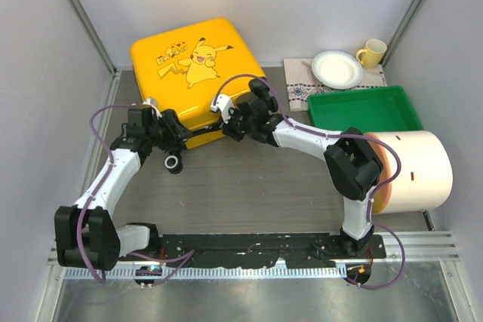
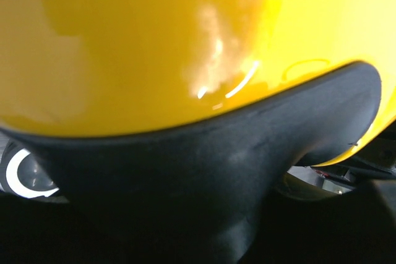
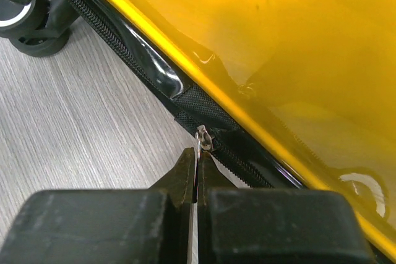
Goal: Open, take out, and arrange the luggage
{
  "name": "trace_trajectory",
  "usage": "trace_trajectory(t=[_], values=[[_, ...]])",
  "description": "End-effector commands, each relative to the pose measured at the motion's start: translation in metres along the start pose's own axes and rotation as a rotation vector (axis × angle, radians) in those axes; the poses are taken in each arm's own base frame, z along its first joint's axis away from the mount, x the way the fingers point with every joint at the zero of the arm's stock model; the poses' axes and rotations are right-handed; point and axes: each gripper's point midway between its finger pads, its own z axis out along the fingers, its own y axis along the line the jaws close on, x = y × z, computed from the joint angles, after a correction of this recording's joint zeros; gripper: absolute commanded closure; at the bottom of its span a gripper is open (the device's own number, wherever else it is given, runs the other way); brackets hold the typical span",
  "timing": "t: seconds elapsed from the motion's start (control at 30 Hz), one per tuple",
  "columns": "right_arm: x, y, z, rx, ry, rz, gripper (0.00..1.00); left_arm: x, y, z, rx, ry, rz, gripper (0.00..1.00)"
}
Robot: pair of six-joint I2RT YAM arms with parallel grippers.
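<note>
The luggage [image 1: 192, 73], a yellow hard-shell suitcase with a Pikachu print, lies flat and closed at the back left of the table. My right gripper [image 1: 229, 121] is at its near edge. In the right wrist view the right gripper [image 3: 198, 156] is shut on the metal zipper pull [image 3: 203, 138] of the black zipper trim [image 3: 142, 66]. My left gripper [image 1: 170, 138] is against the suitcase's near left corner, beside a wheel [image 1: 174, 163]. The left wrist view shows mostly yellow shell [image 2: 136, 41] and one black finger [image 2: 204, 171] against it; the left jaws stand about half open.
A green plastic tray [image 1: 366, 107] stands at the back right, with a large cream cylinder [image 1: 415, 171] in front of it. A white plate [image 1: 337, 69] and a yellow mug [image 1: 372, 52] sit on a cloth [image 1: 298, 88] behind the tray. Grey walls enclose the table.
</note>
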Motion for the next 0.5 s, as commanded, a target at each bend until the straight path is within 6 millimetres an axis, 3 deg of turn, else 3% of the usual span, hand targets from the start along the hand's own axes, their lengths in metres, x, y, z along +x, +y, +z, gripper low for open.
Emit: trace_trajectory(t=[0.0,0.2,0.47], values=[[-0.093,0.204,-0.017,-0.706,-0.327,-0.214,0.99,-0.017,-0.029,0.038,0.127,-0.073,0.113,1.00],[-0.109,0.211,-0.022,-0.738,-0.392,-0.260,0.99,-0.018,-0.029,0.040,0.128,-0.079,0.112,1.00],[-0.107,0.241,-0.027,-0.823,-0.401,-0.299,0.99,-0.018,-0.028,0.044,0.120,-0.072,0.103,1.00]])
